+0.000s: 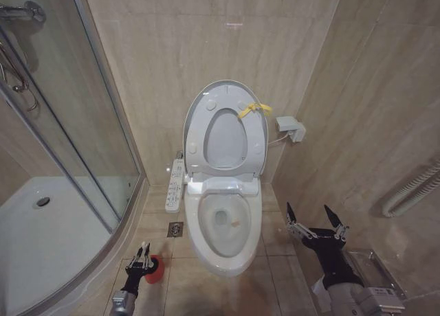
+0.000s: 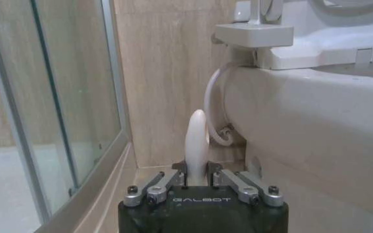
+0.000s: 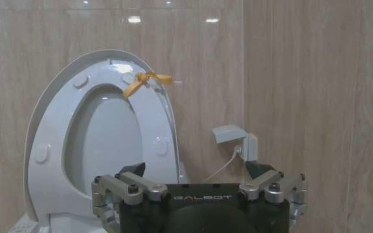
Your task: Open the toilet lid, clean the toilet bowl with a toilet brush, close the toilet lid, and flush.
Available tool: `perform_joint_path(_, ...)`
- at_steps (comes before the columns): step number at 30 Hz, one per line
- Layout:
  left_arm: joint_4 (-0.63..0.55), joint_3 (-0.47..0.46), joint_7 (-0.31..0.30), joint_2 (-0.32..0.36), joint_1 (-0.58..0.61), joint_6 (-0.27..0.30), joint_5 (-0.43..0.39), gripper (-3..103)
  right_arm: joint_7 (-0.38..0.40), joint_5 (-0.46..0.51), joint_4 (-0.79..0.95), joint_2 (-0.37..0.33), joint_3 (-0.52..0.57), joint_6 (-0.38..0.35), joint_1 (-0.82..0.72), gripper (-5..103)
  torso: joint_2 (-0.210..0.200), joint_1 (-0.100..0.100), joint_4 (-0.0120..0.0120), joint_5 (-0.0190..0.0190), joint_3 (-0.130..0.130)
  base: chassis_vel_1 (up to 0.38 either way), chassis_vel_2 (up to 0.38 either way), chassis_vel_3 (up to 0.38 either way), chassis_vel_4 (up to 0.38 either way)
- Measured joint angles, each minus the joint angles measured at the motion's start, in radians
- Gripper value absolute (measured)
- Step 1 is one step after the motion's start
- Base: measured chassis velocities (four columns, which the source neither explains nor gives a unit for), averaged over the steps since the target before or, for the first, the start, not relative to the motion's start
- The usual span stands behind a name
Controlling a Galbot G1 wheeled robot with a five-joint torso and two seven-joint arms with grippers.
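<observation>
Toilet lid (image 1: 227,127) stands up against the wall, toilet bowl (image 1: 223,227) exposed. My left gripper (image 2: 196,180) clamps the toilet brush (image 2: 197,141) handle in the red holder (image 1: 155,269) on the floor beside the bowl, bristles hidden. Right gripper (image 1: 315,221) waits wide, empty, right of the bowl.

The large glossy white oval plastic toilet lid (image 1: 225,129) stands raised against the far wall, a yellow strap loop at its top edge. Below it, the white ceramic toilet bowl (image 1: 225,227) lies open. The white-handled toilet brush (image 2: 197,143) stands upright on the floor, left of the bowl.
</observation>
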Motion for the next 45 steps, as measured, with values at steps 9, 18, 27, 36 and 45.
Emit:
perform_joint_path(9,-0.022,-0.011,0.041,0.007,0.028,-0.032,-0.083,19,0.000,0.000,0.000,0.000,0.000,0.000,0.000,100,0.000,0.000,0.0000,0.0000,0.000,0.000,0.000,0.000,0.000)
perform_joint_path(18,-0.104,-0.016,0.044,0.003,0.088,-0.018,-0.150,19,0.000,0.000,0.000,0.000,0.000,0.000,0.000,100,0.000,0.000,0.0000,0.0000,0.000,0.000,0.000,0.000,0.000)
perform_joint_path(27,-0.267,-0.040,0.042,0.002,0.172,0.022,-0.218,19,0.000,0.000,0.000,0.000,0.000,0.000,0.000,100,0.000,0.000,-0.0002,0.0002,0.000,0.000,0.000,0.000,0.000)
perform_joint_path(36,-0.502,-0.048,0.025,-0.002,0.285,0.053,-0.246,19,0.000,0.000,0.000,0.000,0.000,0.000,0.000,100,0.000,0.000,-0.0002,0.0001,0.000,0.000,0.000,0.000,0.000)
perform_joint_path(45,-0.907,-0.040,-0.012,0.013,0.536,0.137,-0.260,19,0.000,0.000,0.000,0.000,0.000,0.000,0.000,100,0.000,0.000,0.0000,0.0002,0.000,0.000,0.000,0.000,0.000)
